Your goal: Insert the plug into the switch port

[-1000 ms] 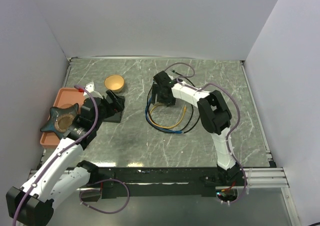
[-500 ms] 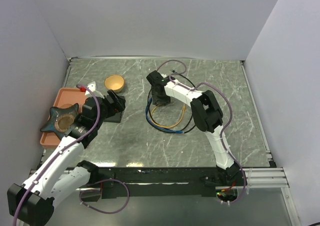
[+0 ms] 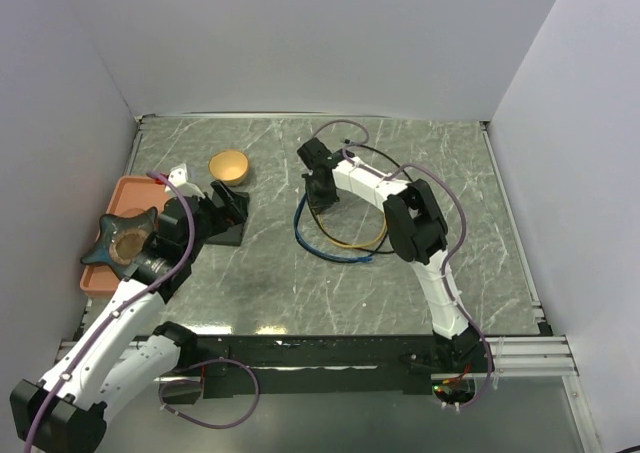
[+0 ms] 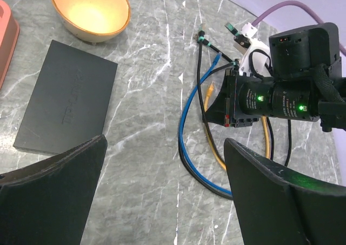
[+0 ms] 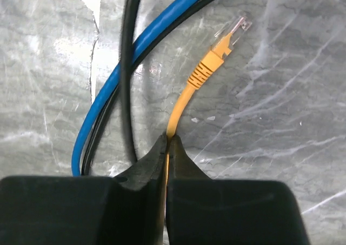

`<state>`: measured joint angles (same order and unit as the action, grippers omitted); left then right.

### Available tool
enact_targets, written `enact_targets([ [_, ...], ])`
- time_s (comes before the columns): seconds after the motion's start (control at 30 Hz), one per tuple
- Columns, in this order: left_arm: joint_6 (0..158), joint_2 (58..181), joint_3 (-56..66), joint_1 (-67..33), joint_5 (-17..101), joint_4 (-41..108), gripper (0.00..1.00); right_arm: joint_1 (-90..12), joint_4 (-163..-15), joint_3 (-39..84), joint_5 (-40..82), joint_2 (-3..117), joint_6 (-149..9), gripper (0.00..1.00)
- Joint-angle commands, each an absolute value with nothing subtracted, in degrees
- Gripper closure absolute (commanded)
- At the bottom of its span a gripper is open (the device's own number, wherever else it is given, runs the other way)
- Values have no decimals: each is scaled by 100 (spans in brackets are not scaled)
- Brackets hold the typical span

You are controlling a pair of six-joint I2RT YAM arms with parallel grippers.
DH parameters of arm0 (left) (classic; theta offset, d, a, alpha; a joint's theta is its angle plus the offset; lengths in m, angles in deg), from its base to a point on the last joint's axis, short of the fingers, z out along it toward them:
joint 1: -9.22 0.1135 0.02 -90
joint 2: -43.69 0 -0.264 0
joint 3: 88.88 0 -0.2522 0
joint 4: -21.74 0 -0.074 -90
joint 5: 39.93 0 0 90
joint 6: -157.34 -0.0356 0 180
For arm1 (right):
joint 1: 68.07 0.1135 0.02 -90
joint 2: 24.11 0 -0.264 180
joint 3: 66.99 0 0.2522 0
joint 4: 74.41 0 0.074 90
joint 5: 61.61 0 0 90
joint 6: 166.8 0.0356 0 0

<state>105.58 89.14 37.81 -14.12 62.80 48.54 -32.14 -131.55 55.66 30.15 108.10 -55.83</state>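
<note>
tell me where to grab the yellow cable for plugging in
Pinch the yellow cable just behind its ribbed boot, fingers coming from above across the cord: it lies flat on the table, and that leaves the clear plug free. The right gripper is shut there.

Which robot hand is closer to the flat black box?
Left. The left gripper hangs open right by the switch. The right gripper is farther off, to the switch's right, pinching the yellow cable.

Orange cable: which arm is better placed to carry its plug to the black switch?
Right. The right gripper is shut on the orange cable just behind the plug; the left gripper is open near the switch, empty.
</note>
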Motion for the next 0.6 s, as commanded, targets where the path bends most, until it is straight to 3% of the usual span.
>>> enact_targets([
  [0.0, 10443, 8746, 3833, -1434, 6184, 4596, 4, -3308, -12905, 5120, 2777, 10335, -6001, 100],
  [0.57, 10434, 8728, 3851, -1434, 6176, 4614, 4, -3800, -11077, 2905, 1162, 6522, -6195, 100],
])
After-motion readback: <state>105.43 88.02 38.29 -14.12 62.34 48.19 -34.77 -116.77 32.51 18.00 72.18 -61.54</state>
